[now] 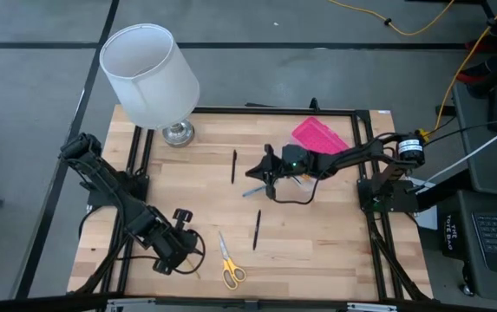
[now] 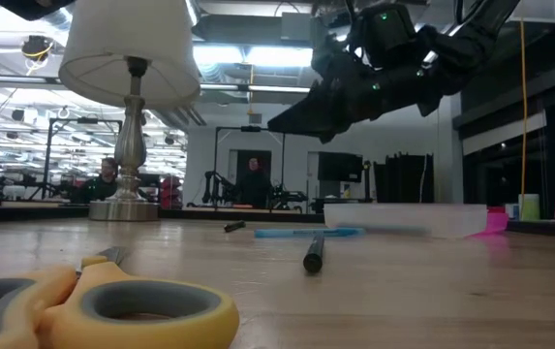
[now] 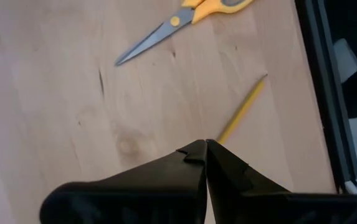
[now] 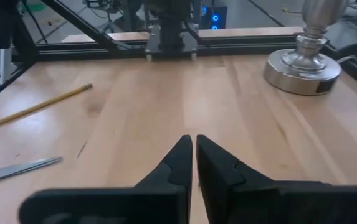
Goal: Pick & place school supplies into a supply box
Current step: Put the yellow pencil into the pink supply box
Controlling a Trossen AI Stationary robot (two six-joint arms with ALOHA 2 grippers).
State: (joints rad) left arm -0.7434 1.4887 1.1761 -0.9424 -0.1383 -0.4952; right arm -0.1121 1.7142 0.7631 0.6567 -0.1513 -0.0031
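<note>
Your worktop (image 1: 317, 234) carries a white lamp (image 1: 148, 74) at the far left corner. The supply box (image 1: 319, 136), pink lid showing, sits far right, just beside the right arm. The yellow-handled scissors (image 1: 229, 267) lie near the front edge, two black pens (image 1: 256, 230) lie mid-worktop, and a blue pen (image 1: 253, 191) lies just below the right claw (image 1: 265, 178). That claw hangs above the worktop with its fingers nearly together and nothing visibly between them. The left claw (image 1: 183, 247) waits at the front left, fingers together and empty, a yellow pencil (image 3: 240, 112) just ahead of it. You seem to be between picks: next, spread the left claw's fingers and lower them across the yellow pencil.
</note>
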